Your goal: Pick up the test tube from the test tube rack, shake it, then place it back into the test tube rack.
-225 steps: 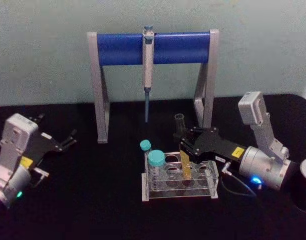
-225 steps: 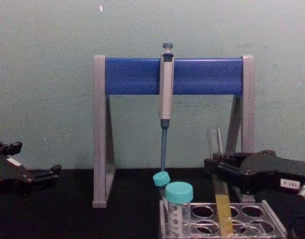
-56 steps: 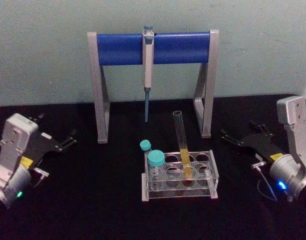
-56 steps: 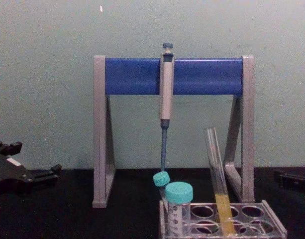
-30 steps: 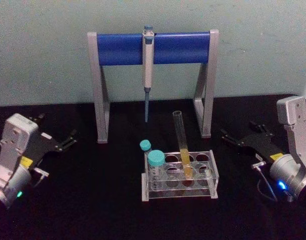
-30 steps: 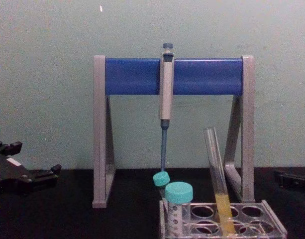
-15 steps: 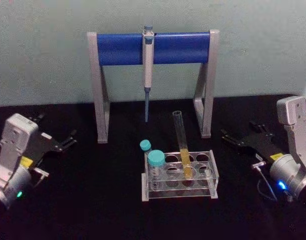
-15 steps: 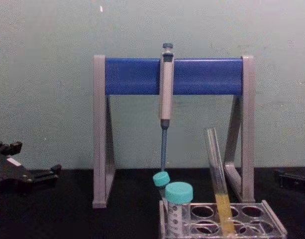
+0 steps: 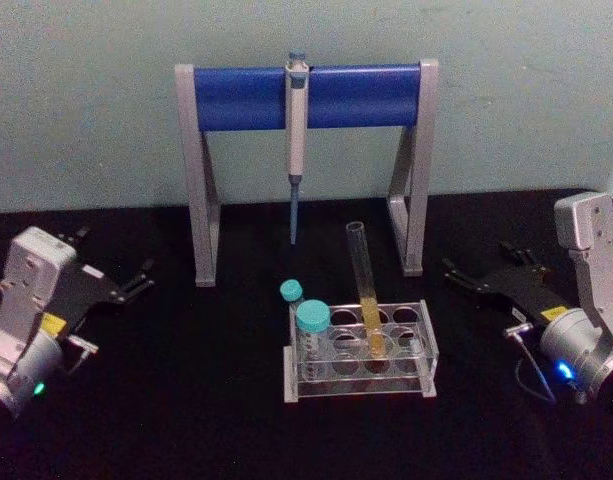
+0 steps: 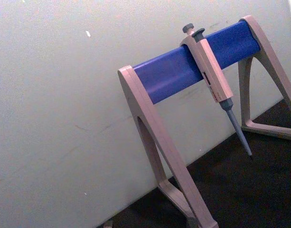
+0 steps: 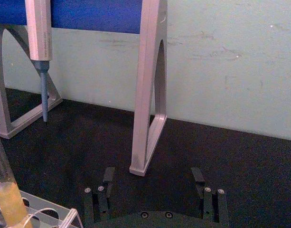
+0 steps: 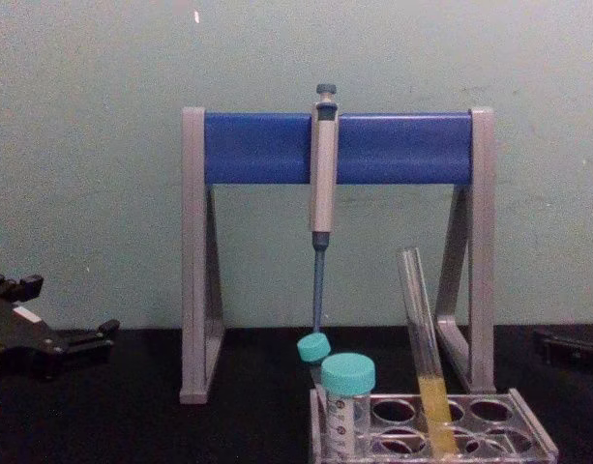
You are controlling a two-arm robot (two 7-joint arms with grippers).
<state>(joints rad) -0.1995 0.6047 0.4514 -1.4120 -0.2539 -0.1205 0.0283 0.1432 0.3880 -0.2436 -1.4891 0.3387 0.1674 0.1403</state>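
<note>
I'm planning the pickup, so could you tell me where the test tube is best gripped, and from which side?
Probably the bare upper glass of the test tube, which leans above the test tube rack. Come from the right, where the open right gripper waits.

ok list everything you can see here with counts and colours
test tube: 1, clear with yellow-orange liquid, leaning in the rack's middle
test tube rack: 1, clear plastic, front centre of the table
capped tubes: 2, teal caps, at the rack's left end
pipette: 1, grey with blue tip, hanging from the stand's bar
pipette stand: 1, grey legs, blue bar, behind the rack
table: 1, black
wall: pale green, behind
left hand: 1, black, open, parked far left
right hand: 1, black, open, parked right of the rack
</note>
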